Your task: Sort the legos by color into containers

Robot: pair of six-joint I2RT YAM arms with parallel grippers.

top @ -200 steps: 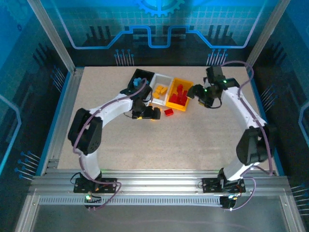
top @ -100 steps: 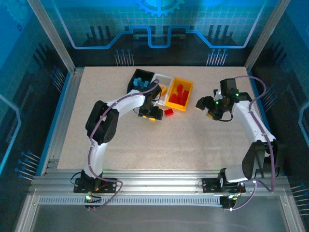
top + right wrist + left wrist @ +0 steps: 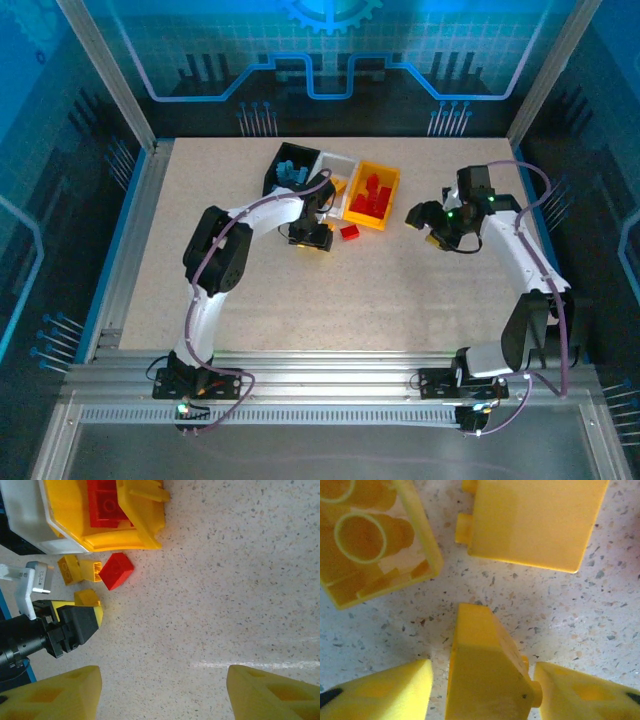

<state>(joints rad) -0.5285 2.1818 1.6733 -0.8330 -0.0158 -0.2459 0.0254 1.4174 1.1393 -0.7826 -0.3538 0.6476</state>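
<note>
The left gripper (image 3: 482,685) is standing partly open over the speckled tabletop (image 3: 560,620). Its yellow plastic fingers (image 3: 395,690) are straddling a small orange-yellow studded plastic brick (image 3: 480,640). One finger looks to be touching a stud, and the other is sitting just clear. Just ahead of it two more glossy yellow bricks (image 3: 535,520) are lying, one hollow side up. The right gripper (image 3: 162,695) is hanging partly open, holding nothing. A red brick (image 3: 116,571) and the orange-yellow plastic bin (image 3: 70,510) are sitting well ahead of it.

Speckled beige table (image 3: 400,290), blue-lit panel walls (image 3: 330,60)
</note>
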